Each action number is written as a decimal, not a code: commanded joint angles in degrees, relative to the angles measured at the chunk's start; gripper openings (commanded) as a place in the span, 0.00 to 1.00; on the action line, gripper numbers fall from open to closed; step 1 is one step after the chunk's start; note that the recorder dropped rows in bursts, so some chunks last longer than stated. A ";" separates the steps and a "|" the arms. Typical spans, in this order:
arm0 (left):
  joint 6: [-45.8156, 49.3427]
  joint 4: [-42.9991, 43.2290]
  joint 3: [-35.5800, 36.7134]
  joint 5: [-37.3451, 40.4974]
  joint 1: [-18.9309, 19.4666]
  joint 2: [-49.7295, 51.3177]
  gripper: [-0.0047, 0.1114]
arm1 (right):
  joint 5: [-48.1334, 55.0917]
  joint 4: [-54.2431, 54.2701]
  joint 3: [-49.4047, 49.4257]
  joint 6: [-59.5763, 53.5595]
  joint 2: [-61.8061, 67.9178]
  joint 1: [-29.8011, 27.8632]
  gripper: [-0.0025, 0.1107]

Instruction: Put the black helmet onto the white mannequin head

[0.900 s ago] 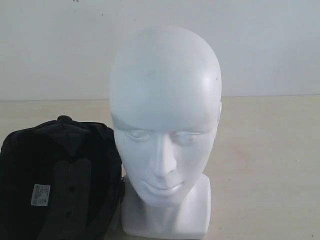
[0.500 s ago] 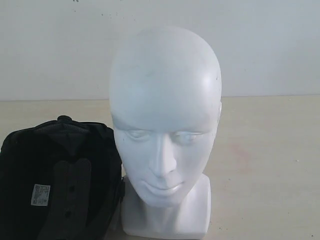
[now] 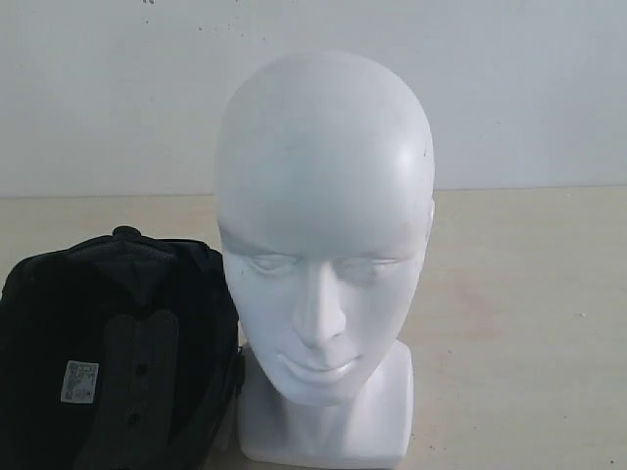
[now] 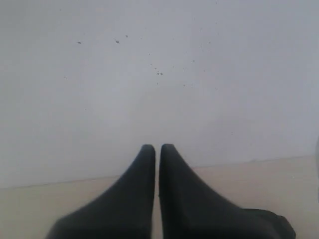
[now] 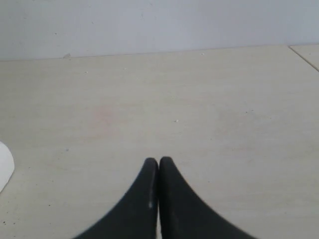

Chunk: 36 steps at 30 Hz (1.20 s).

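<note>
Black padding and a small white label (image 3: 79, 381) are what the exterior view shows of the black helmet (image 3: 108, 352). It lies on the pale table (image 3: 529, 323) with its open side turned to the camera, at about 8 o'clock from the white mannequin head (image 3: 323, 225). It sits just beside the neck base; I cannot tell if the two really touch. The mannequin head stands upright in the middle of the view and its crown is completely bare, so in my judgement the task is not yet begun: nothing is gripped, nothing is lifted. Neither arm appears in the exterior view. In the left wrist view the left gripper (image 4: 157, 149) has its two dark fingers pressed together with only a thin slit between them, empty, and faces a plain white wall (image 4: 149, 74). In the right wrist view the right gripper (image 5: 158, 162) is also closed tight on nothing, above bare table. All the work remains: to reach the helmet, take it by the shell or rim, turn it so the opening faces down, and lower it over the crown.
</note>
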 commanded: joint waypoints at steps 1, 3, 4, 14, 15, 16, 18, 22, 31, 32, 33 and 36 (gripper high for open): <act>0.58 0.20 -3.63 -0.32 -0.01 5.23 0.08 | -0.76 -0.06 -0.05 0.00 -0.23 -0.39 0.02; 0.58 0.20 -3.85 -3.66 -0.01 6.29 0.08 | -0.76 -0.06 -0.05 0.00 -0.23 -0.39 0.02; 0.58 0.20 -3.85 -4.97 -0.01 6.55 0.08 | -0.76 -0.06 -0.05 0.00 -0.23 -0.39 0.02; 0.58 0.20 -3.95 -6.99 -0.01 7.30 0.08 | -0.76 -0.06 -0.05 0.00 -0.23 -0.39 0.02; 0.58 -0.16 -3.95 -6.39 -0.01 7.74 0.08 | -0.76 -0.06 -0.05 0.00 -0.23 -0.39 0.02; 0.58 -0.54 -4.27 -4.84 -0.01 8.78 0.08 | -0.76 -0.06 -0.05 0.00 -0.23 -0.39 0.02; 0.58 -0.68 -5.46 -0.37 -0.01 11.21 0.08 | -0.76 -0.06 -0.05 0.00 -0.23 -0.39 0.02; 0.58 -3.44 -11.26 13.94 -0.01 20.55 0.08 | -0.76 -0.06 -0.05 0.00 -0.23 -0.39 0.02; 10.60 -22.79 -27.74 30.86 -0.01 45.93 0.08 | -0.76 -0.06 -0.05 0.00 -0.23 -0.39 0.02; 10.77 -23.05 -28.70 33.06 -0.01 47.78 0.08 | -0.76 -0.06 -0.05 0.00 -0.23 -0.39 0.02; 10.77 -23.16 -29.68 35.98 -0.11 49.94 0.08 | -0.76 -0.06 -0.05 0.00 -0.23 -0.39 0.02; 12.61 -22.97 -29.82 39.11 -3.08 52.73 0.08 | -0.76 -0.06 -0.05 0.00 -0.23 -0.39 0.02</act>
